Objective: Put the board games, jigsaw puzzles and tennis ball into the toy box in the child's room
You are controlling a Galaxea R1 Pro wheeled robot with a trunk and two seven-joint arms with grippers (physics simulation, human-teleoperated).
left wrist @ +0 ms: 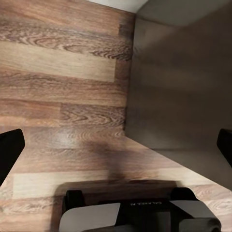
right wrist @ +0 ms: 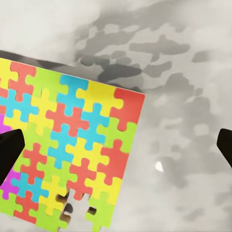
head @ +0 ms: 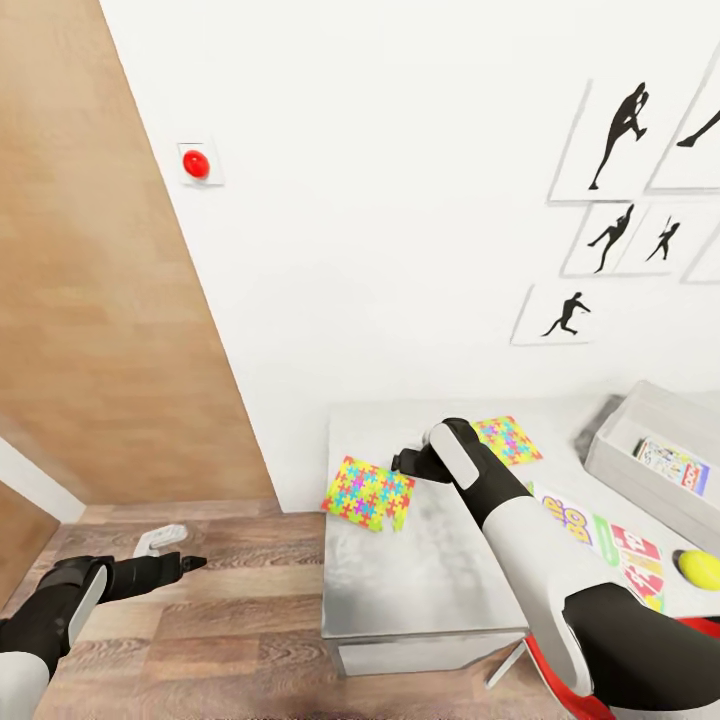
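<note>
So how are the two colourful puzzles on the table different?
The near puzzle hangs over the table's left edge; the far puzzle lies fully on the top. The near one shows whole, while the right arm covers part of the far one. Both are flat squares of bright interlocking pieces.

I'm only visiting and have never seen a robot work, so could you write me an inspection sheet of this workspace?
Surface: pale grey-white table, mottled top.
Job's things: two flat multicoloured jigsaw-pattern squares, one overhanging the table's edge, one behind the right arm; colourful lettered board game box; small yellow-green ball; light-grey plastic tray holding another printed box.
Clutter: nothing seen.
End effectors: right end effector open above the overhanging square; left end effector open over the wood floor.
Cables: nothing seen.
Surroundings: white wall, red button, black silhouette pictures.
</note>
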